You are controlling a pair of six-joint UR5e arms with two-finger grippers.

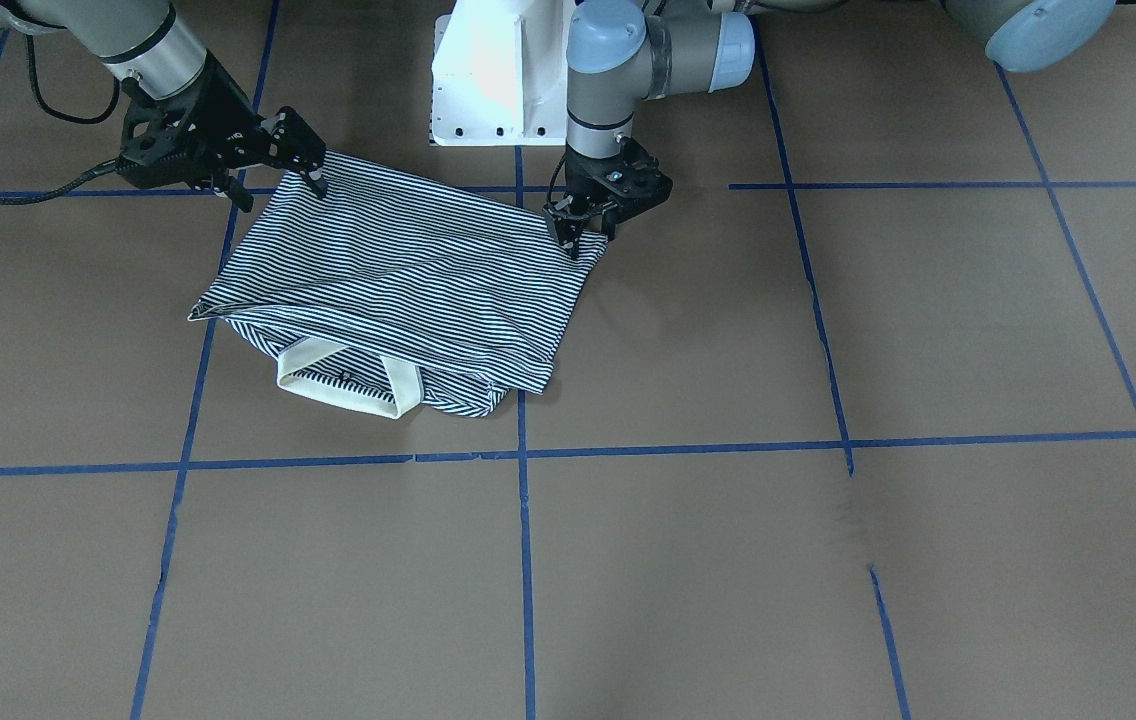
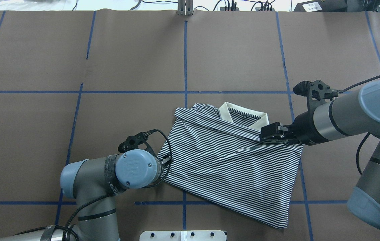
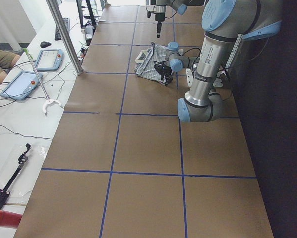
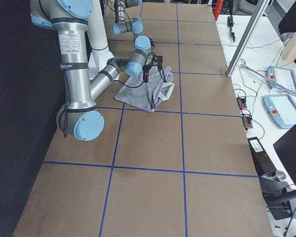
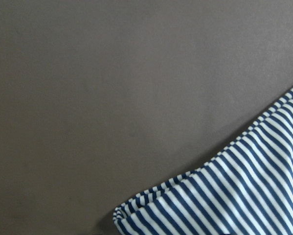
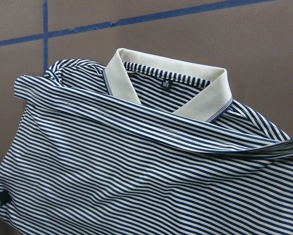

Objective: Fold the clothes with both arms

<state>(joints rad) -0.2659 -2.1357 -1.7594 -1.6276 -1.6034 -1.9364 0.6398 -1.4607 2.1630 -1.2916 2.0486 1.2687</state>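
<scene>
The striped polo shirt (image 1: 408, 280) lies folded across the table's middle, its cream collar (image 1: 348, 385) on the side away from the robot. It also shows in the overhead view (image 2: 230, 167) and both wrist views (image 6: 136, 171) (image 5: 254, 196). My right gripper (image 1: 316, 180) is open above the shirt and holds nothing. It reaches over the shirt in the overhead view (image 2: 266, 135). My left gripper (image 1: 580, 240) is closing on one corner of the shirt's robot-side edge. In the overhead view it is hidden under its own wrist.
The white pedestal base (image 1: 488, 80) stands just behind the shirt. Blue tape lines (image 1: 523, 560) cross the brown table top. Operators' tablets (image 3: 49, 59) lie on a side bench beyond the table's far edge.
</scene>
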